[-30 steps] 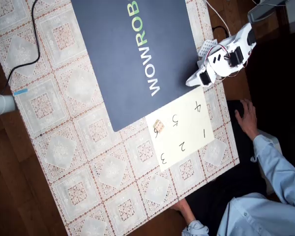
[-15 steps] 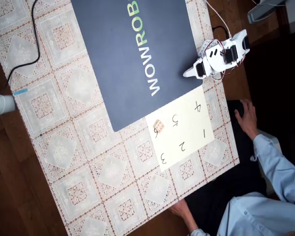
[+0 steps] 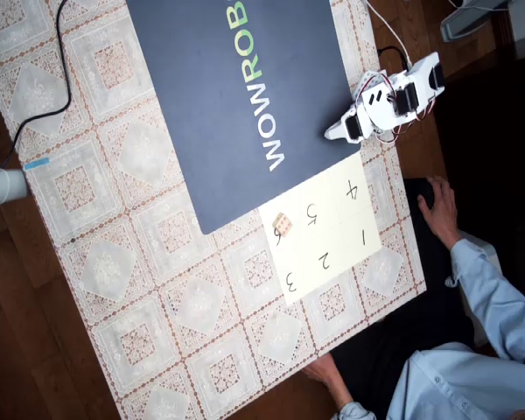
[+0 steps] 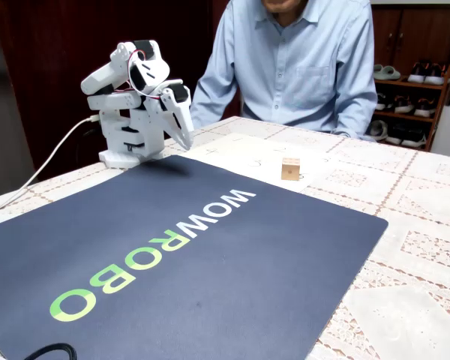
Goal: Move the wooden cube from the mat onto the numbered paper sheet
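Observation:
The wooden cube (image 3: 282, 224) (image 4: 290, 169) rests on the numbered paper sheet (image 3: 335, 234) (image 4: 236, 154), at its edge nearest the mat, close to the digit 6. The dark navy mat (image 3: 236, 96) (image 4: 172, 255) with WOWROBO lettering has nothing on it. My white arm is folded back over its base beside the mat's corner. Its gripper (image 3: 332, 134) (image 4: 187, 139) points down above the mat's edge, fingers together and holding nothing, well apart from the cube.
A person in a blue shirt sits at the table's side beyond the sheet, one hand (image 3: 437, 206) resting near the table edge. A black cable (image 3: 59, 61) runs across the lace tablecloth (image 3: 140, 262) far from the arm.
The arm has shifted slightly near the sheet's corner and lowered its gripper. The cube has stayed in place on the sheet.

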Tool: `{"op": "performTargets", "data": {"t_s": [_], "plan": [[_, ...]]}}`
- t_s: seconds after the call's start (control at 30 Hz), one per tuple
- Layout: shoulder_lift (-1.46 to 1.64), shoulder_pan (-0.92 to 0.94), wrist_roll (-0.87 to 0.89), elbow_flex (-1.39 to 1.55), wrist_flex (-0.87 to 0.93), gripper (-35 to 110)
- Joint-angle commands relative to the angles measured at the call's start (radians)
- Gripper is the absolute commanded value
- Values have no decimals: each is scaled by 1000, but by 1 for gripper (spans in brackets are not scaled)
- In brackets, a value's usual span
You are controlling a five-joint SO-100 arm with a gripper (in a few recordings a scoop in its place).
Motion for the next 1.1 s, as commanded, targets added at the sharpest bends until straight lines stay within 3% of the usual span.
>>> {"op": "performTargets", "data": {"t_s": [0.0, 0.63, 0.77, 1.07], "plan": [[11, 21, -21, 38, 18, 0], [11, 63, 18, 41, 17, 0], [11, 63, 17, 41, 17, 6], [11, 64, 17, 41, 17, 0]]}}
